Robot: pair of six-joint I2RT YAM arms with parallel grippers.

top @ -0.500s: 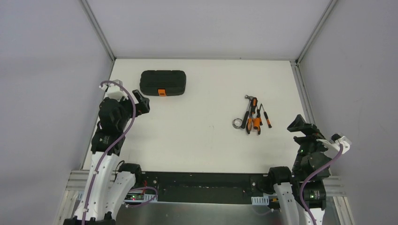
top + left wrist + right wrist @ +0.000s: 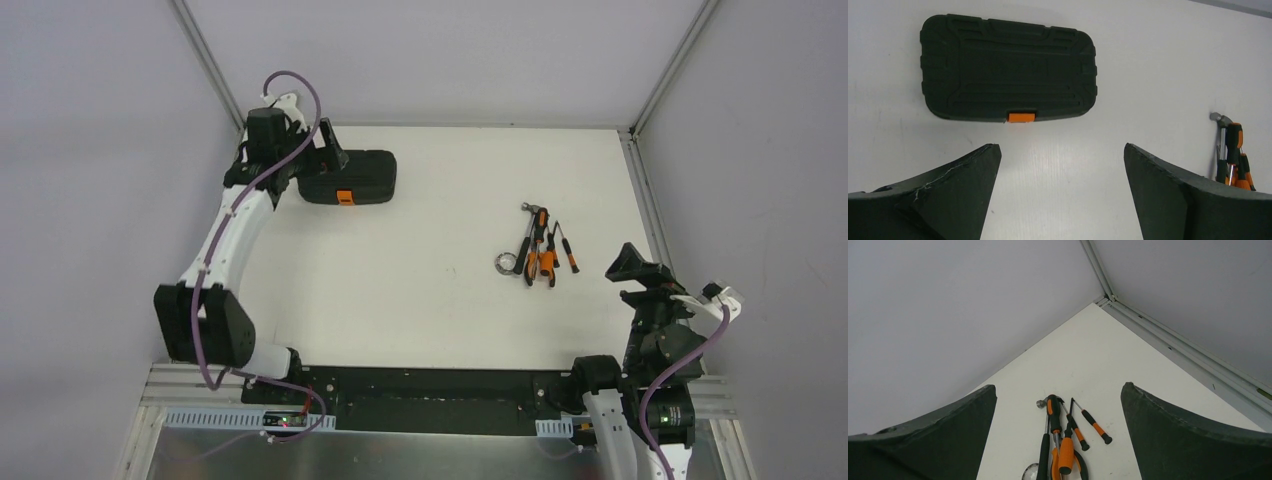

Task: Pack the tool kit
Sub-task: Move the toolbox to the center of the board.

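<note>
The black tool kit case (image 2: 352, 178) lies shut at the far left of the table, its orange latch (image 2: 1021, 117) facing the near side. My left gripper (image 2: 328, 157) hovers open over the case's left end; in the left wrist view the case (image 2: 1008, 67) lies ahead of my gripper (image 2: 1062, 146), nothing between the fingers. The orange-and-black hand tools (image 2: 541, 248) lie in a pile at the right: a hammer, pliers and screwdrivers. My right gripper (image 2: 630, 266) stands open to their near right, empty, and in the right wrist view my gripper (image 2: 1059, 386) looks onto the tools (image 2: 1066, 440).
A small silver ring-shaped piece (image 2: 504, 264) lies at the left of the tool pile. Grey walls and metal rails (image 2: 645, 205) close the white table (image 2: 430, 300) on three sides.
My left arm has stretched out from the table's left middle to the far left, bringing its gripper over the case's left end. The right gripper has shifted only slightly.
</note>
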